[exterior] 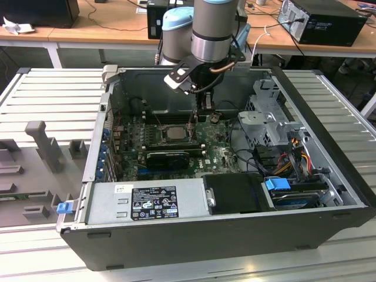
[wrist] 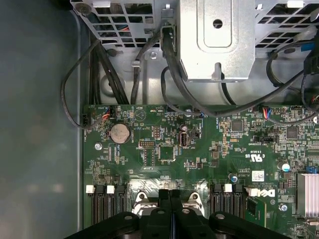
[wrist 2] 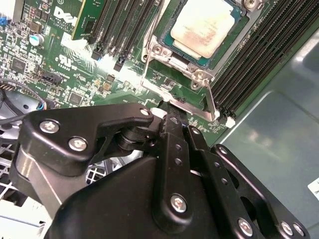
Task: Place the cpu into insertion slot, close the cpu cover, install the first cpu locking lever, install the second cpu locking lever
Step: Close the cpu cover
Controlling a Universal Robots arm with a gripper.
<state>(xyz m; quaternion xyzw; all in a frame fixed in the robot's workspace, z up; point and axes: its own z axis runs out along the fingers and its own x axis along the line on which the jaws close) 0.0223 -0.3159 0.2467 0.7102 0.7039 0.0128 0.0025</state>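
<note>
Exterior view high, oblique; both wrist views close over mobo [wrist: 199, 149].

Second wrist view: cpu [wrist 2: 204, 25] cut off by picture edge. First wrist view: insertion slot [wrist: 141, 200] mostly hidden behind fingers [wrist: 163, 199].

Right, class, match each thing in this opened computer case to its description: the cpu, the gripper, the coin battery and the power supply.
Column one:
A. cpu
B. gripper
C. coin battery
D. power supply

Column two:
1. round and silver, on the green board
2. black, shut
3. grey box bearing a label
4. pale square metal face

Pairs: A-4, B-2, C-1, D-3.
</note>
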